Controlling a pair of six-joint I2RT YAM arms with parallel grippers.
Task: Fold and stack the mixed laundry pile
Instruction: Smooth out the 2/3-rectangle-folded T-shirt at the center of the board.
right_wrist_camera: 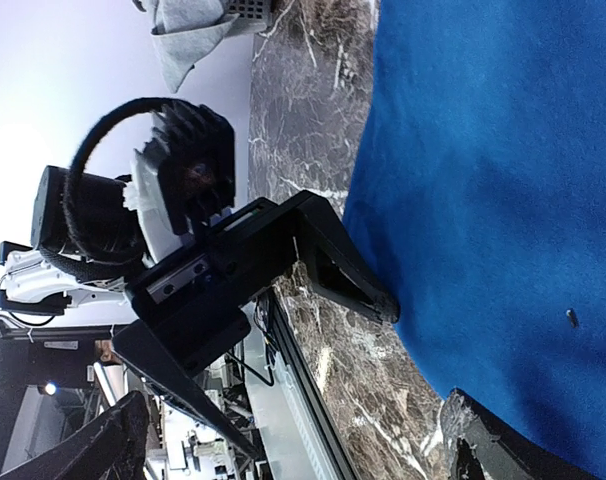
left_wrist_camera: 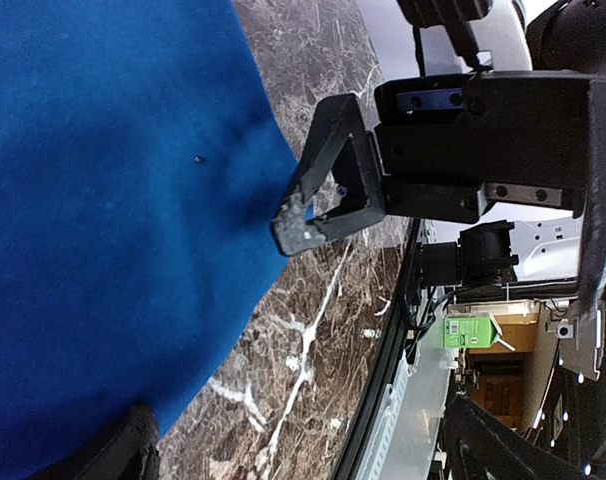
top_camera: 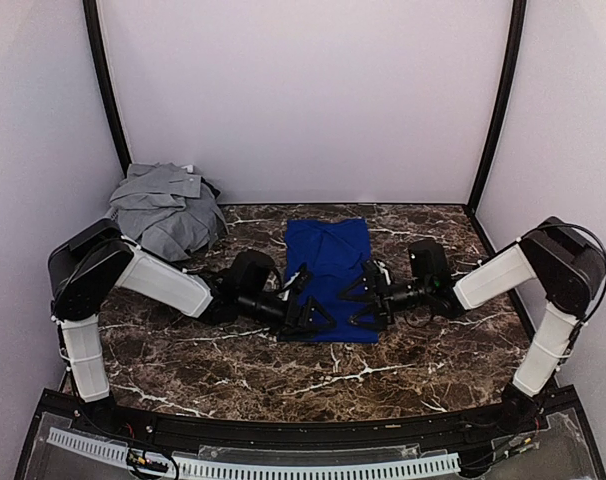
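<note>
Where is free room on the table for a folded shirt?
Free: back right, between blue shirt and wall; the table near strip. Crowded: grey clothes back left; left end effector and right end effector at the shirt's near edge.

Bare tabletop (top_camera: pixel 283 375) nearside; grey garment heap (top_camera: pixel 168 210) far left

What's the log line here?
shirt: blue, flat, centre | left fingers: open, at near-left edge | right fingers: open, near-right edge | grey pile: back left
</note>
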